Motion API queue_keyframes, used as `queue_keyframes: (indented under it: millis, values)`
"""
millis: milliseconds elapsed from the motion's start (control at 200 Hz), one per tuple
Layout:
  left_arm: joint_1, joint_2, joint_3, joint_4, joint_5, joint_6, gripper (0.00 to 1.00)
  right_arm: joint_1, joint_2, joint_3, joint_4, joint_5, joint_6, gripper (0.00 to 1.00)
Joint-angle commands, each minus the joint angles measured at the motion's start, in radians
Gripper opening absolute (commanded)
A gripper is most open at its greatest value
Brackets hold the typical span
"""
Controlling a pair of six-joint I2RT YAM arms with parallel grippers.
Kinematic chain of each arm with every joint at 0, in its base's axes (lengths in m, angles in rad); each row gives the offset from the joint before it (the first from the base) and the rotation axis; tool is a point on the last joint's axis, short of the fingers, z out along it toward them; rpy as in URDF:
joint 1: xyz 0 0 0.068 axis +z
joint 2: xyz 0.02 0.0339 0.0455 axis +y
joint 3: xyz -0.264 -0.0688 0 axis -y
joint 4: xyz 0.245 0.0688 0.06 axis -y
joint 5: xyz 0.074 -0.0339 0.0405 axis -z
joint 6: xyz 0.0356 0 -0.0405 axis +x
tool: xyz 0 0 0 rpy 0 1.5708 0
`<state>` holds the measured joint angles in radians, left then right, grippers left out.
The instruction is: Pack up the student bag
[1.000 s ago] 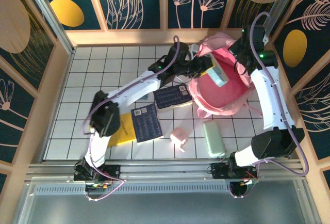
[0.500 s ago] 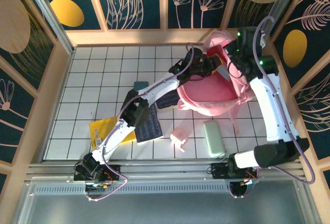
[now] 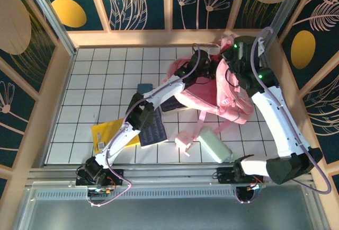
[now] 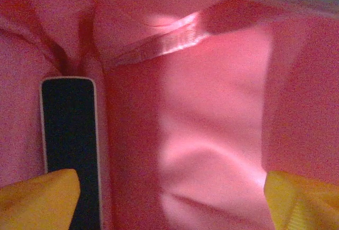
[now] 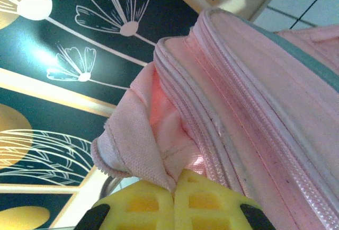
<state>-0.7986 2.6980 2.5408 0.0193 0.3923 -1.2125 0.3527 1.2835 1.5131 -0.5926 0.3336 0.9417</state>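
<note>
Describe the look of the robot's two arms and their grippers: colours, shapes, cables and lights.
The left arm and right arm both have white rounded shells with black joints. A lilac cable loops along each. Small green lights glow on the right arm. The fingers are yellow, the right pair moulded with a waffle grid.

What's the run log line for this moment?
phase: packing | left gripper: open, inside student bag | right gripper: shut on bag fabric fold | dark flat item: in bag
</note>
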Motion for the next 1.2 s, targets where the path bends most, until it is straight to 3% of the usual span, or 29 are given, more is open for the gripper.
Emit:
queue_keyframes:
  millis: [0,200,270,345,486,616,716,811,891,946,1051,1191]
  values:
    - [0.008,-0.196,-0.104,-0.034,-0.007,0.170,0.96,-0.050,-0.044,0.021,0.213,0.020,-0.155,0.00]
    - [0.048,-0.415,-0.338,-0.123,-0.072,0.244,0.99,-0.205,-0.019,-0.002,0.269,-0.219,-0.348,0.00]
    - [0.066,-0.495,-0.467,-0.074,-0.045,0.229,0.99,-0.212,0.000,0.020,0.260,-0.219,-0.418,0.00]
    - [0.068,-0.610,-0.619,-0.030,-0.086,0.250,0.99,-0.214,0.019,0.041,0.242,-0.203,-0.470,0.00]
    - [0.066,-0.740,-0.630,-0.299,-0.168,0.439,0.99,-0.223,0.036,0.043,0.205,-0.132,-0.509,0.00]
    - [0.050,-0.913,-0.798,-0.420,-0.168,0.648,0.99,-0.244,0.045,0.029,0.176,-0.116,-0.484,0.00]
    - [0.021,-0.976,-0.861,-0.596,-0.320,0.735,0.99,-0.249,0.046,0.025,0.157,-0.091,-0.461,0.00]
    - [0.002,-1.078,-1.007,-0.589,-0.347,0.653,0.99,-0.250,0.045,0.030,0.135,-0.066,-0.429,0.00]
    - [0.001,-1.150,-1.113,-0.597,-0.389,0.449,0.99,-0.250,0.038,0.030,0.122,-0.053,-0.405,0.00]
    - [0.001,-1.139,-1.112,-0.744,-0.440,0.267,0.99,-0.250,0.036,0.034,0.107,-0.031,-0.382,0.00]
    - [-0.011,-1.041,-1.046,-1.009,-0.348,0.055,0.99,-0.248,0.037,0.051,0.055,0.042,-0.306,0.00]
    - [-0.071,-1.083,-1.145,-0.960,-0.270,-0.184,0.99,-0.249,0.020,0.034,0.025,0.081,-0.234,0.00]
